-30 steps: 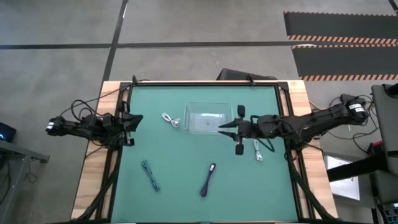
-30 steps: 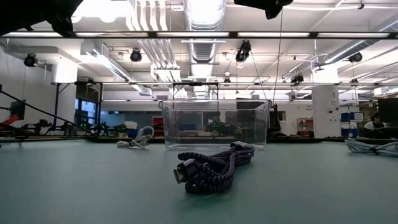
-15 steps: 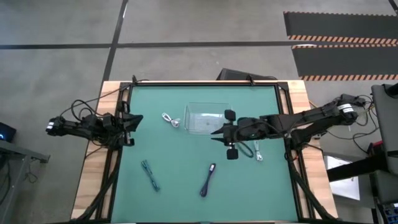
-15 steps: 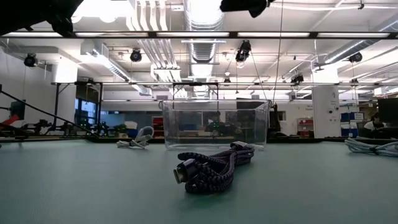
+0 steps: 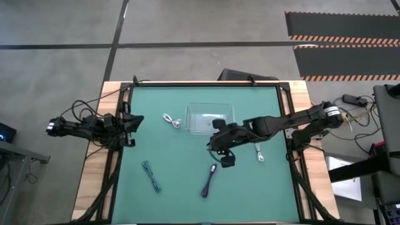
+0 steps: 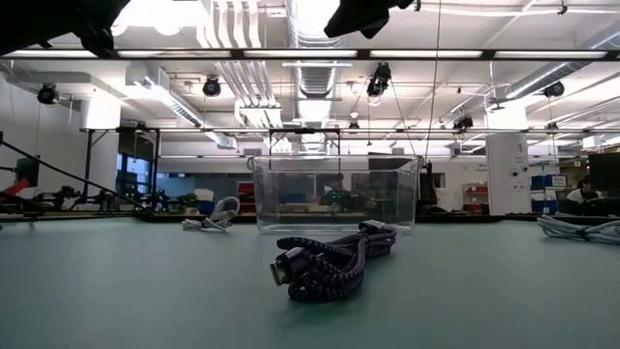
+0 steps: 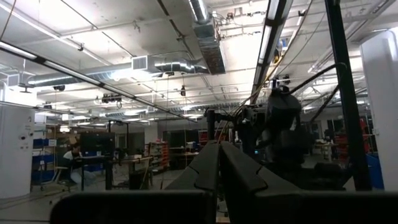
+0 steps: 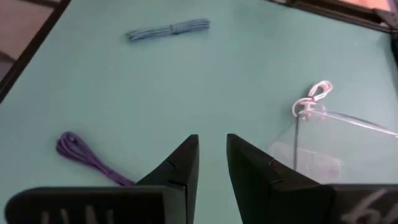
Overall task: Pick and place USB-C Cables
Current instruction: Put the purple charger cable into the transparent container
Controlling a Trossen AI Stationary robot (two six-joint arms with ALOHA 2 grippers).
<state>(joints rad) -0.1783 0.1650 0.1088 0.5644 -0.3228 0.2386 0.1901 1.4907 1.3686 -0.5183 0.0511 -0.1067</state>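
1. Our right gripper (image 5: 211, 147) hangs above the green worktop (image 5: 181, 187) with its jaws a narrow gap apart and nothing between them, as the right wrist view shows (image 8: 211, 163).
2. It sits just in front of the clear bin (image 5: 209, 119), over bare mat near the middle of the worktop, with the right arm reaching in from the right edge.
3. The dark cable (image 5: 209, 180) lies on the mat just beyond the right gripper, towards the front edge; in the right wrist view it shows as a purple bundle (image 8: 87, 158) beside the fingers (image 8: 180, 167), not touching them.
4. In the low view this dark cable (image 6: 329, 264) lies folded in the foreground, with the bin (image 6: 334, 194) behind it.
5. One white cable (image 5: 172, 120) lies just left of the bin, close to its wall; we cannot tell whether it touches.
6. The other white cable (image 5: 258, 152) lies to the right of the right gripper, beside the arm.
7. The teal cable (image 5: 150, 175) lies front left, well apart from the rest.
8. Our left gripper (image 5: 134, 122) waits at the left edge of the worktop, jaws pressed together and holding nothing (image 7: 217, 165).
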